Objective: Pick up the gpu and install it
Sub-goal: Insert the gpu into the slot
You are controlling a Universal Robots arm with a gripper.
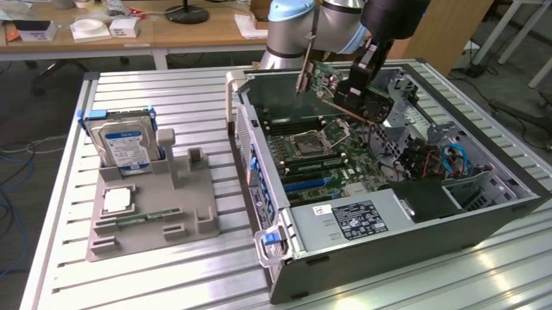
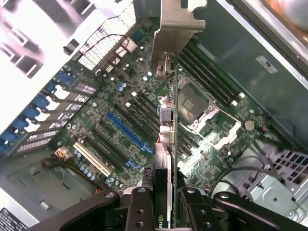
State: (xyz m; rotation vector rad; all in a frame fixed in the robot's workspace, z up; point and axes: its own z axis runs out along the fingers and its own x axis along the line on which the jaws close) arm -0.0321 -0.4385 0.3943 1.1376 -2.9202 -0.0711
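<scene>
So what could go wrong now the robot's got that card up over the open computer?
1. The gripper pinches the gpu near its middle only, so it might tip or slip.
2. It hangs over the motherboard; a drop could hurt the parts there.
3. If its edge misses the blue slot, it may jam.

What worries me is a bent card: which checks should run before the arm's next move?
1. Grip: the gripper is shut on the gpu: ok.
2. Clearance: gpu hangs above the motherboard, apart from it: ok.
3. Attitude: gpu level with the motherboard: not ok, it is tilted in the exterior view.
4. The blue slot is free: ok.
5. The gpu's edge is lined up over the blue slot: not ok.
6. The blue cables lie aside from the gpu: ok.
</scene>
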